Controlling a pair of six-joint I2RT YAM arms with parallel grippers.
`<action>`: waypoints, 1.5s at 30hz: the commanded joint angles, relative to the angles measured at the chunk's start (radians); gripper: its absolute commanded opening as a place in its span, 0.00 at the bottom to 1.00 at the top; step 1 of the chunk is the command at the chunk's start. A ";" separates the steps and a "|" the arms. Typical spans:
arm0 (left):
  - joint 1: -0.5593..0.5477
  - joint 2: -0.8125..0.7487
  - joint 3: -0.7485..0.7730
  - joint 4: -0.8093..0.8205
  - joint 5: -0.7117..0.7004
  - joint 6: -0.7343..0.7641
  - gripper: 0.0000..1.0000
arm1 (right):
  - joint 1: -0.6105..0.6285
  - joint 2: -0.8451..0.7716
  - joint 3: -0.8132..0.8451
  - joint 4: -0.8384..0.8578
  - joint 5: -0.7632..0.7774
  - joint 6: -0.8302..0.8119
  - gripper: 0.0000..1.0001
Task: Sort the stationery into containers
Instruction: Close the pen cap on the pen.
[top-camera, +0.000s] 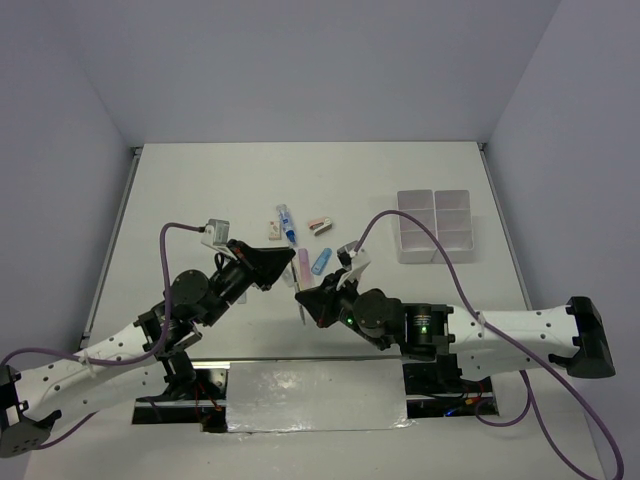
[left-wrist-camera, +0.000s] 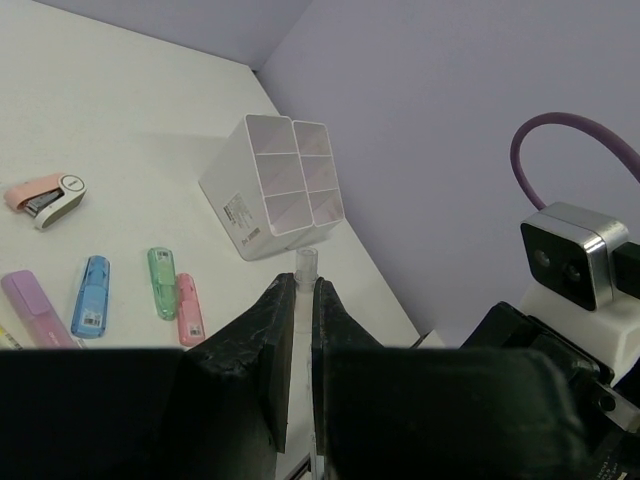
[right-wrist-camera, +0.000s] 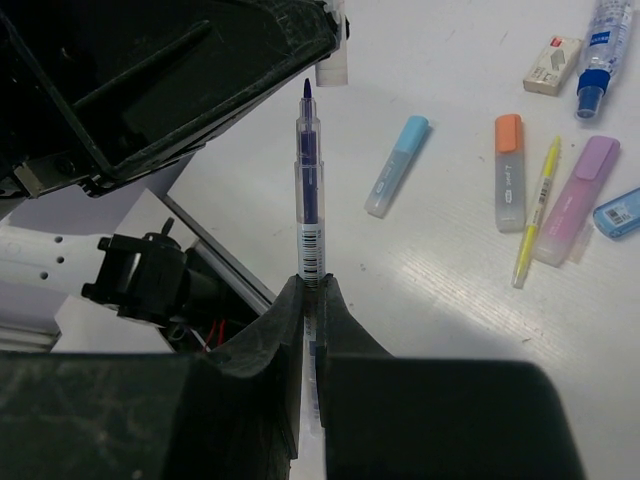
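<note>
Over the table (top-camera: 200, 200), left gripper (left-wrist-camera: 303, 286) pinching clear cap (left-wrist-camera: 306, 264), right gripper (right-wrist-camera: 309, 286) clamping pen (right-wrist-camera: 309, 200), arms angled inward

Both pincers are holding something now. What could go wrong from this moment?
1. The right pincer grips the pen far from its tip, so the long free part may tilt or slip.
2. The pen's tip is bare and close to the left pincer, which pinches a small clear cap. The tip may miss the cap and leave ink on the black fingers.
</note>
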 joint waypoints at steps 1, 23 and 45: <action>-0.005 -0.003 0.016 0.065 0.010 0.009 0.00 | -0.007 0.013 0.048 -0.001 0.033 -0.012 0.00; -0.005 -0.009 0.030 0.027 -0.033 0.019 0.00 | -0.010 0.014 0.039 -0.023 0.039 0.002 0.00; -0.005 0.005 0.015 0.033 -0.038 0.005 0.00 | -0.013 0.039 0.060 -0.063 0.073 -0.001 0.00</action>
